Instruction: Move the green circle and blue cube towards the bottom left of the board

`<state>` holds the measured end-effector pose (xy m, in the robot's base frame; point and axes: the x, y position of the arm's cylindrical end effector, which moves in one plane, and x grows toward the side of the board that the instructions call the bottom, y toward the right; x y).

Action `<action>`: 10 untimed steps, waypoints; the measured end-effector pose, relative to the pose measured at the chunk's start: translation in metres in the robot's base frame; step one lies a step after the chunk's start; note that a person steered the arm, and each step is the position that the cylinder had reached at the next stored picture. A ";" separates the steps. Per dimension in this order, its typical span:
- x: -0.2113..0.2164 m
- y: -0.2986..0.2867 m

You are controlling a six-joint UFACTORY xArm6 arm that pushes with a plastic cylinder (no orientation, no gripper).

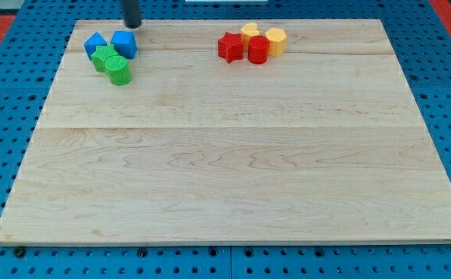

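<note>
The green circle (119,71) lies near the board's top left, touching a second green block (104,56) just up and left of it. The blue cube (124,43) sits right above the green pair, with another blue block (95,43) at its left. My tip (133,24) is at the board's top edge, just above and slightly right of the blue cube, a small gap apart from it.
A cluster at the view's top middle holds a red star-like block (229,46), a red cylinder (257,49), a yellow block (249,31) and a yellow hexagon-like block (276,40). The wooden board (233,170) lies on a blue pegboard surface (1,116).
</note>
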<state>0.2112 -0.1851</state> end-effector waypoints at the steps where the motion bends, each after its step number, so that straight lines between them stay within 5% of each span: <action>1: 0.068 0.011; 4: 0.168 0.024; 7: 0.191 0.021; 8: 0.257 0.020; 9: 0.271 0.033; 10: 0.208 0.088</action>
